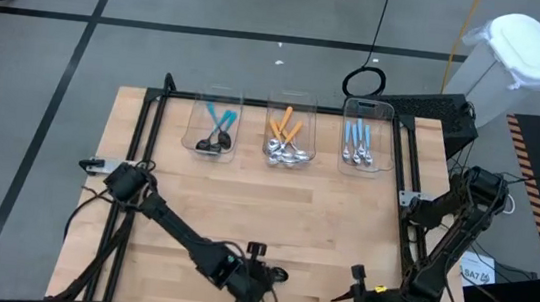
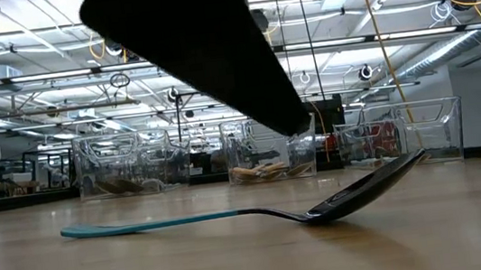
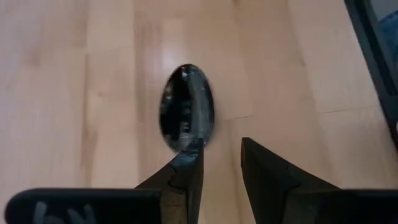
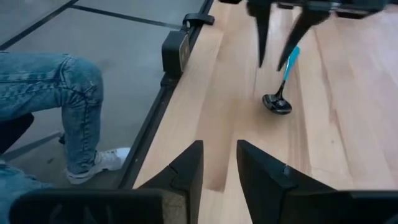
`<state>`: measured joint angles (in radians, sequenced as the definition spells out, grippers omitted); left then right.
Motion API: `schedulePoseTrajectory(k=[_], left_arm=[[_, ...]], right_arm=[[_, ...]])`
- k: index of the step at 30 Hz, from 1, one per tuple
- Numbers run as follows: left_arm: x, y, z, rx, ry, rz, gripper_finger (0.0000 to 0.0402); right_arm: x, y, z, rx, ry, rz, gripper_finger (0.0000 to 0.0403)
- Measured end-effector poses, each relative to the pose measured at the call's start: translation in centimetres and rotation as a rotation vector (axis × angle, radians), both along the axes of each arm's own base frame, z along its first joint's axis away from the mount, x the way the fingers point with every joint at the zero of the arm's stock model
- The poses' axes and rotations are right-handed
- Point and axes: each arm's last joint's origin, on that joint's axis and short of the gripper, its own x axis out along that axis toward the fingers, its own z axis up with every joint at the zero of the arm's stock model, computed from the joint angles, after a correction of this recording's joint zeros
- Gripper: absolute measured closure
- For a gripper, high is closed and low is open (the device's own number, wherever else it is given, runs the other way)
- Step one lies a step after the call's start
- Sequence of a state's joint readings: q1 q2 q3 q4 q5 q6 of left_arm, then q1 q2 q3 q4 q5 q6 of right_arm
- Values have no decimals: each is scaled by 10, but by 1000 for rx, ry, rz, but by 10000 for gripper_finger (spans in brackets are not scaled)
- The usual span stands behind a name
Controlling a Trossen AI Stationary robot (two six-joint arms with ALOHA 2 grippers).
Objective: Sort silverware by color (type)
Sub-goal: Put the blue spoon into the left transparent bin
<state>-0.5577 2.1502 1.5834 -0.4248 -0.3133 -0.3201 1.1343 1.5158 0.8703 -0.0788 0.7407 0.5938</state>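
A spoon with a teal handle and black bowl lies flat on the wooden table near its front edge. Its bowl shows ahead of my left gripper. That gripper is open, tipped downward, and hangs just above where the bowl meets the handle. One finger covers the handle from view. The right wrist view shows those fingers above the spoon, apart from it. My right gripper is open and holds nothing, at the table's front right corner.
Three clear bins stand in a row at the far side. One holds teal spoons, one orange-handled spoons, one light-blue-handled spoons. A black frame rail runs along the table's edge. A person's leg in jeans stands beside it.
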Motion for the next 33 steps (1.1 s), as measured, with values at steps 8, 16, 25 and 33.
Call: schedulePoseTrajectory(k=[8, 16, 25, 33], left_arm=[[-6, -5, -17, 67, 48, 23, 293], [-1, 3, -31, 109, 79, 37, 293], [3, 5, -27, 89, 48, 46, 293], [-1, 13, -26, 77, 94, 155, 293]], right_arm=[[0, -1, 0, -4, -14, -17, 312], [0, -1, 0, -4, -14, -18, 312], [0, -1, 0, -8, -15, -15, 312], [0, -1, 0, -10, -16, -14, 312]])
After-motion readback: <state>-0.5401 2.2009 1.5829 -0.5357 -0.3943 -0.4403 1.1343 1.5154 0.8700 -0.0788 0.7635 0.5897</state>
